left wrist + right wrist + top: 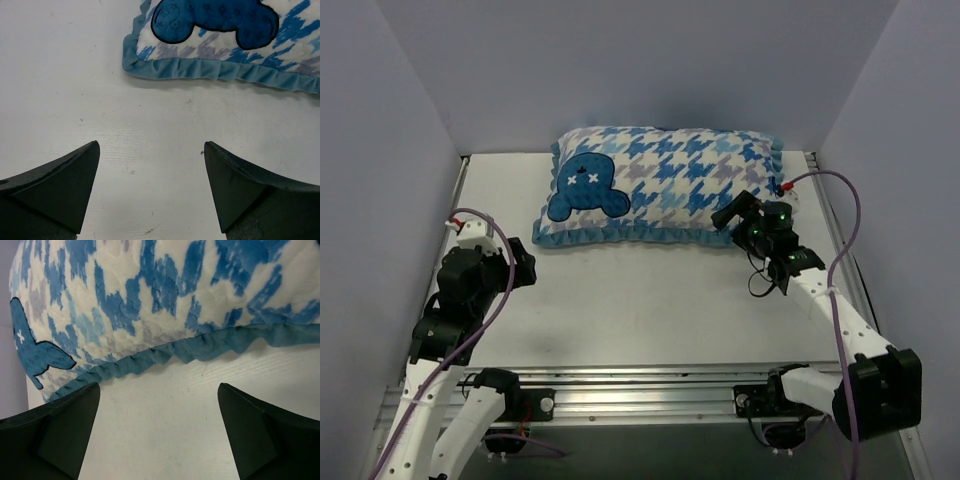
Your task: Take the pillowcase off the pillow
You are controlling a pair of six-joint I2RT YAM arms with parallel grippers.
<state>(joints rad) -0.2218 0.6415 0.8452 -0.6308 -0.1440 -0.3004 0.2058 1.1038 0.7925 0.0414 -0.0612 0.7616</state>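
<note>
Partly hidden: the pillow is wholly wrapped inside the pillowcase [665, 185] and shows nowhere. The cover's underside and its opening cannot be made out.
Cut off: the left wrist view catches only the near-left corner of the cover. The right wrist view shows a stretch of the near side. From above, the right gripper [732, 213] masks the near-right corner.
Pillowcase, position: plump and filled, it lies on the far half of the white counter [640, 310], close to the back wall.
Pillowcase, long axis: it runs left to right, roughly parallel to the back wall, with the houndstooth side up. The dark blue bear patch [585, 187] sits at the left end, and the ruffled blue edging [650, 236] lines the near side.
Right fingers: spread wide, holding nothing, and aimed at the near ruffle. Bare counter shows between the tips and the edging just ahead.
Left gripper [527, 265]: it sits near the left edge of the counter, apart from the cover's near-left corner.
Left fingers [60, 190]: spread wide over bare counter, holding nothing, and pointing toward the ruffled corner.
</note>
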